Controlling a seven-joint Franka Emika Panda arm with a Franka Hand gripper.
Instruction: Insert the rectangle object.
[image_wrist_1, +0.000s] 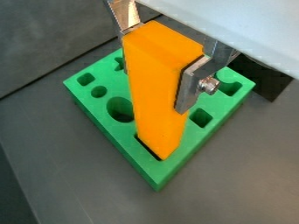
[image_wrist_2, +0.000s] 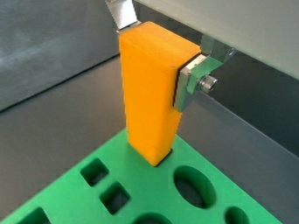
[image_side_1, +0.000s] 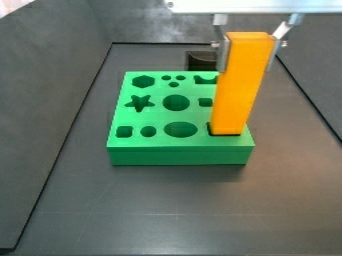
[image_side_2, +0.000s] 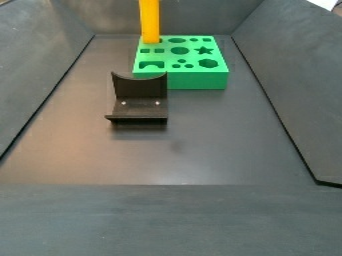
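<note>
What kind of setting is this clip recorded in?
Probably a lab test cell for insertion trials: a dark walled bin floor, a green board with shaped holes, and a fixture. The gripper, above the board, holds the orange bar upright, its end at a hole.

Orange rectangle object (image_side_1: 237, 84) upright in gripper (image_wrist_1: 166, 51).

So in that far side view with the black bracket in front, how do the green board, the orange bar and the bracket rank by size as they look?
1. The green board, which clearly beats the fixture.
2. The fixture; it stands nearer the camera.
3. The rectangle object, cut off at the frame's top, where the gripper is out of view.
</note>
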